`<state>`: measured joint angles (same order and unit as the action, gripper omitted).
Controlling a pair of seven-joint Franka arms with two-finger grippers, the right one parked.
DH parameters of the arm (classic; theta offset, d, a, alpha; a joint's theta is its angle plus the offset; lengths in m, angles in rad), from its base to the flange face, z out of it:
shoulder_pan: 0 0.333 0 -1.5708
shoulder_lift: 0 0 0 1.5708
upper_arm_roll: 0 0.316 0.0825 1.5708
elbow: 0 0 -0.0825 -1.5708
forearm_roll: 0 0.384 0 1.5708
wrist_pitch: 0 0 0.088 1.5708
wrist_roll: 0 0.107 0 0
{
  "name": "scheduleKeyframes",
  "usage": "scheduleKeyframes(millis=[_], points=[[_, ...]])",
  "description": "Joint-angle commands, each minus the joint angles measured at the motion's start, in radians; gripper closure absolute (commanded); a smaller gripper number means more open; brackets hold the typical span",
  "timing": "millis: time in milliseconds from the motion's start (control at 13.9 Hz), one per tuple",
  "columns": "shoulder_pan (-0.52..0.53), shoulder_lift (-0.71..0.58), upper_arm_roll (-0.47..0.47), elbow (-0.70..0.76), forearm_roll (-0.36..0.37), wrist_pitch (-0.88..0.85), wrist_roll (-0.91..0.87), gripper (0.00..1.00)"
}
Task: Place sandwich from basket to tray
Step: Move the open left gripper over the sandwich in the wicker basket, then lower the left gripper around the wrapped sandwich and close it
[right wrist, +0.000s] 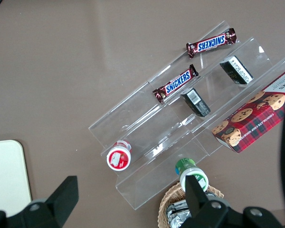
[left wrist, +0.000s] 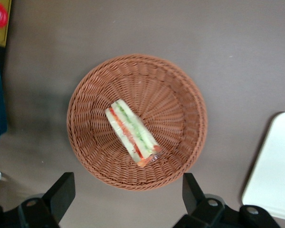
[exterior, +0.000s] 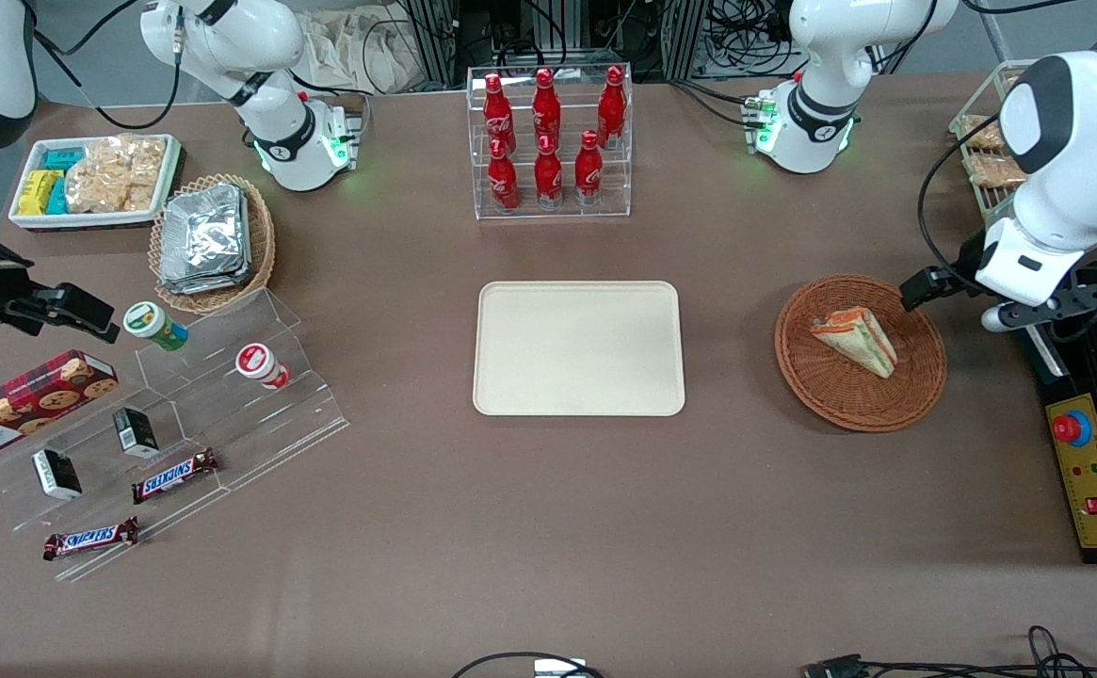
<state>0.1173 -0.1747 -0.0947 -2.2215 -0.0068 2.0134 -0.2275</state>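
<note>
The sandwich (exterior: 857, 341) (left wrist: 132, 133), a clear-wrapped wedge with green and orange-red layers, lies in the round reddish-brown wicker basket (exterior: 915, 391) (left wrist: 175, 95). The cream tray (exterior: 577, 348) (left wrist: 275, 166) lies flat on the table beside the basket, toward the parked arm's end, with nothing on it. My gripper (exterior: 991, 303) (left wrist: 126, 202) hangs above the table by the basket's rim on the working arm's side. It is open, its fingers (left wrist: 61, 190) spread wide with nothing between them, and it touches neither basket nor sandwich.
A clear rack of red bottles (exterior: 548, 141) stands farther from the camera than the tray. A control box with a red button (exterior: 1072, 428) sits at the working arm's table end. A clear stepped stand with snacks (exterior: 181, 424) and a foil-packet basket (exterior: 212, 240) lie toward the parked arm's end.
</note>
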Motion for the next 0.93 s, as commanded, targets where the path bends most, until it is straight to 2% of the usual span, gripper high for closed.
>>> scheduleKeyframes(millis=[0, 359, 863], points=[[0.004, -0.048, -0.005, -0.095, 0.011, 0.074, -0.097, 0.00], [0.004, -0.048, -0.005, -0.249, 0.010, 0.269, -0.210, 0.00], [0.004, 0.030, -0.007, -0.319, -0.002, 0.442, -0.291, 0.00]])
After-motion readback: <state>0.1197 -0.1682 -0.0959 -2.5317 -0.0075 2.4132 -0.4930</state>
